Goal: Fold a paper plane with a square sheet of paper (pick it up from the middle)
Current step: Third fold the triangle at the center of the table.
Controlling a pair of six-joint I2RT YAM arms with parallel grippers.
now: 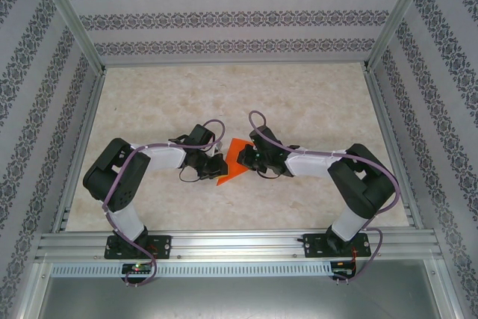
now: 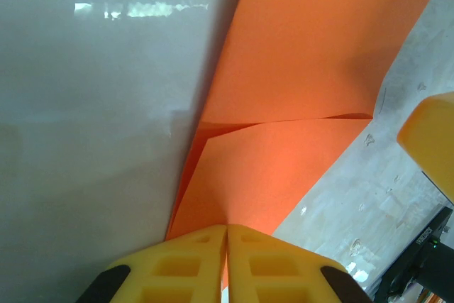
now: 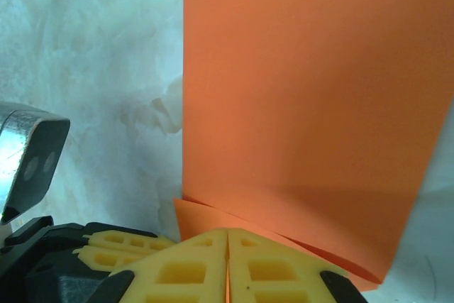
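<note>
Top external view shows the square sheet of paper [image 1: 233, 160], bright orange and already folded, near the middle of the tabletop [image 1: 299, 95]. The left tool [image 2: 226, 243] is slightly open at one edge of the paper, and a fold line runs across the sheet just past it. The right tool [image 3: 228, 243] is squeezed tight on the other side, where two layers of paper show.

table [image 1: 314, 102]: beige, marbled | walls [image 1: 224, 16]: grey patterned | rail [image 1: 239, 244]: aluminium, near edge
</note>
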